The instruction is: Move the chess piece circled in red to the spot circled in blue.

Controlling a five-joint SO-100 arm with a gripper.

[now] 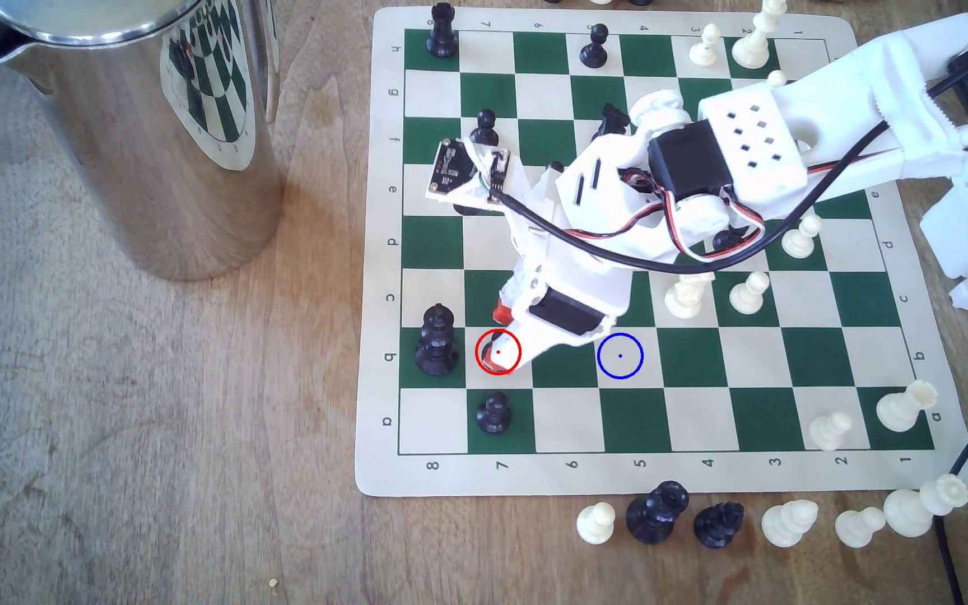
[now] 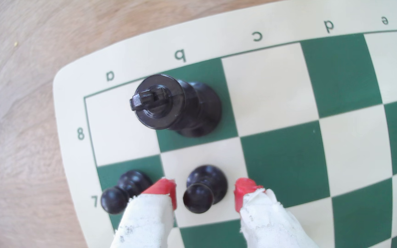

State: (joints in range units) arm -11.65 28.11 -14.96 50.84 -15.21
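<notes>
Gripper (image 1: pixel 496 340) tips sit inside the red ring in the exterior view, hiding the pawn; the blue-ringed square (image 1: pixel 620 355) lies at 3 o'clock, one bare green square between. Wrist view: released red fingertips (image 2: pixel 166 190) flank the pawn (image 2: pixel 204 189) without touching; king (image 2: pixel 176 105) at 11 o'clock.

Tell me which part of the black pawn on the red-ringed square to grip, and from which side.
Grip the black pawn at its narrow neck, under the ball head, coming down from above. The open pincer already straddles it, one red fingertip on each side. The head should stop slipping; the black king and second pawn crowd sideways approaches.
</notes>
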